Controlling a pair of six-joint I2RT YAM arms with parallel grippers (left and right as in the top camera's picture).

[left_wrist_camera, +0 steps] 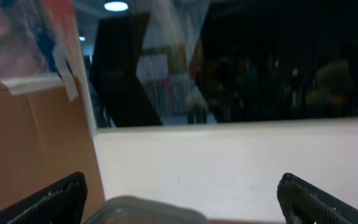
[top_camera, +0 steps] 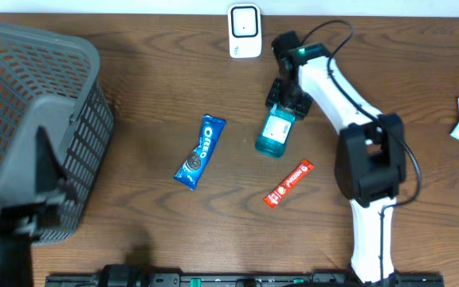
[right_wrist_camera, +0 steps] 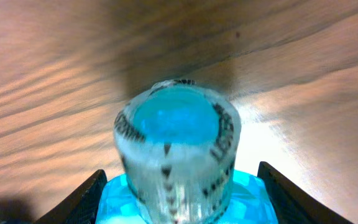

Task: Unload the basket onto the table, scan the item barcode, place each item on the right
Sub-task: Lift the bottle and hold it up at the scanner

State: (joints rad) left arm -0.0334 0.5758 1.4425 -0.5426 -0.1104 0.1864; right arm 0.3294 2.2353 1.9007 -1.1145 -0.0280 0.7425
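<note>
From the right wrist, the bottle (right_wrist_camera: 176, 165) fills the middle and lower part of the view, with its top end pointing to the camera. Its cap (right_wrist_camera: 176, 124) is clear plastic with a blue inside, and black letters run around the rim, too blurred to read. The blue shoulders spread toward 5 and 7 o'clock. The right gripper (right_wrist_camera: 182, 196) is closed against them: its dark fingers (right_wrist_camera: 86, 199) at 8 and 4 o'clock touch the blue with no gap. The wooden table (right_wrist_camera: 55, 62) lies behind, with a dark shadow at 12 o'clock and a bright glare at 3 o'clock.
</note>
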